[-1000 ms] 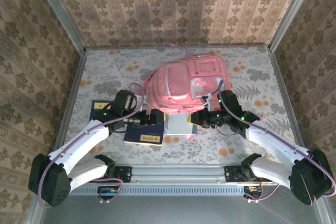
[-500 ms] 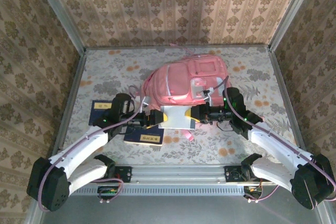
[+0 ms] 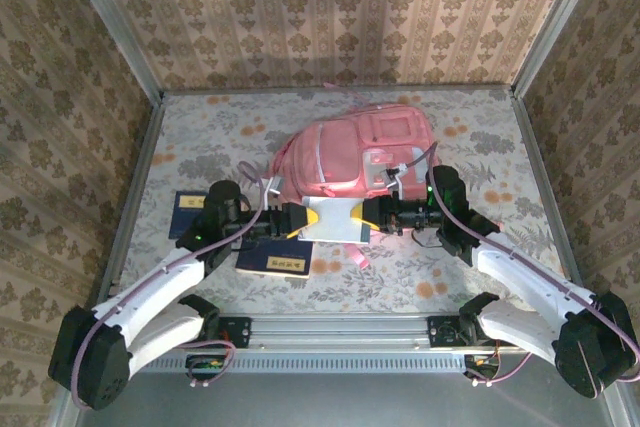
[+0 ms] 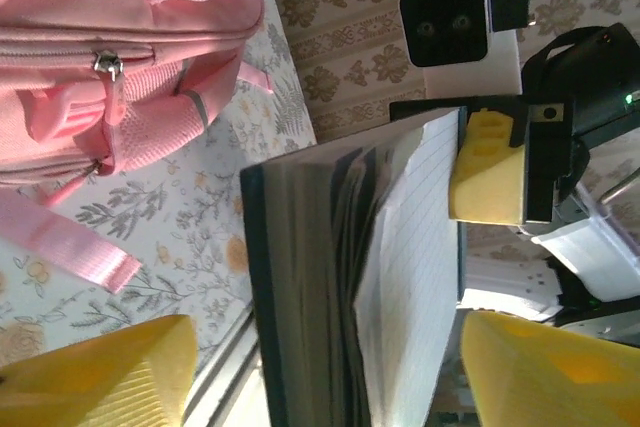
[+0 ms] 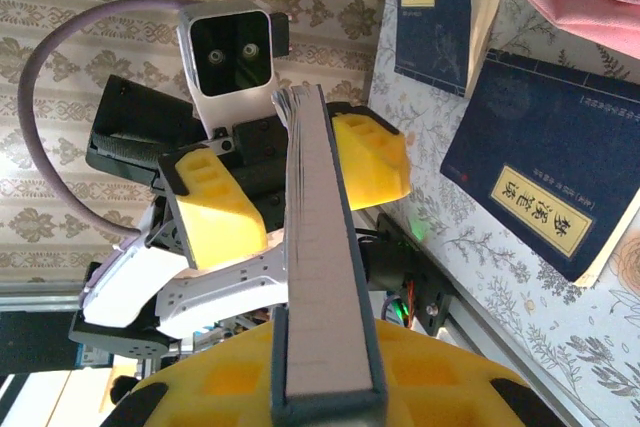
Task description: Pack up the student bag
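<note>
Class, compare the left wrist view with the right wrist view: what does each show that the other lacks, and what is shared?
Left wrist, not right wrist: the zip pull and pink strap of the student bag, and a lined page of the held book. Right wrist, not left wrist: two dark blue books lying on the table. Both: the held book, part of the bag, the floral table.

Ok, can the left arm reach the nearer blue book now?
Probably not straight away: the left gripper straddles the end of the lined notebook that the right gripper clamps. The blue book lies free beside it.
</note>
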Robot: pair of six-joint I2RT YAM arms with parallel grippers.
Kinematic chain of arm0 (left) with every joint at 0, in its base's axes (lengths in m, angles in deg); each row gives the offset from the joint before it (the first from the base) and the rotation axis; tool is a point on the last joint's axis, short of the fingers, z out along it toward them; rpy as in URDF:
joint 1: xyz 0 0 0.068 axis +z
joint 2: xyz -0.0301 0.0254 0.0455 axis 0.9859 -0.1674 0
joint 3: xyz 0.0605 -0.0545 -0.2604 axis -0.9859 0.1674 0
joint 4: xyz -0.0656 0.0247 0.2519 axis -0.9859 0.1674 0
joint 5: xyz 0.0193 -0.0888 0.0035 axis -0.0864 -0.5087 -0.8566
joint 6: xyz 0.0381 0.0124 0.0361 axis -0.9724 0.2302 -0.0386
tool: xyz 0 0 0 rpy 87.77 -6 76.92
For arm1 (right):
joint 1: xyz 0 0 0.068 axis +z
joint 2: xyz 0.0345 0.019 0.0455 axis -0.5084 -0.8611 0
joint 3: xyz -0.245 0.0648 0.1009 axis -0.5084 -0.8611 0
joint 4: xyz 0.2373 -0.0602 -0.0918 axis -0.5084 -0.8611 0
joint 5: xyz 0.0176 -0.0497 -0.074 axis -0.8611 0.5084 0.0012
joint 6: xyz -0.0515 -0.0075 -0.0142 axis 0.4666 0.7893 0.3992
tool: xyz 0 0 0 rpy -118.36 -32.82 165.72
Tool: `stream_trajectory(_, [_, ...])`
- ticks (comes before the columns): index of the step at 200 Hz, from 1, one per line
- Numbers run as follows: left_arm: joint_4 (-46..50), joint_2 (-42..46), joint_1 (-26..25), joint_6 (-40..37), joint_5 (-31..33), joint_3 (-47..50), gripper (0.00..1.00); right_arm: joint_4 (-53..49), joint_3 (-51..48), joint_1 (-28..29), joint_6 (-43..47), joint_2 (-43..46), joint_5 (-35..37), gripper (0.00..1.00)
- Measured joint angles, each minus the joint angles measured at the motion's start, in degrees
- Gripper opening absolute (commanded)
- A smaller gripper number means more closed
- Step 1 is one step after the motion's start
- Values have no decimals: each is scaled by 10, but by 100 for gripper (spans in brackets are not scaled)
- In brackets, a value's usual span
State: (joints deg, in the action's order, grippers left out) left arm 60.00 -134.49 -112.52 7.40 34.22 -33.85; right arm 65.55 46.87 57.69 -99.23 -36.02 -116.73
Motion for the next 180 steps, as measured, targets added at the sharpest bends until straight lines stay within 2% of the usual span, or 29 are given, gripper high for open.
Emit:
stream_trajectory(61, [-45, 1, -5, 22, -15, 0, 48, 0, 0, 0, 1, -7, -11, 0])
stream_trajectory(96, [-43, -1, -8, 22, -24, 0, 50, 0, 0, 0, 8, -8, -17, 0])
stream_trajectory(140, [-42, -7, -12, 22, -30, 0, 39, 0, 0, 0, 18, -10, -26, 0])
stream_trajectory(158, [-42, -13, -21, 19, -35, 0, 31, -1, 0, 0, 21, -11, -28, 0])
stream_trajectory(180, [-42, -18, -24, 16, -40, -1, 9, -4, 0, 0, 30, -13, -29, 0])
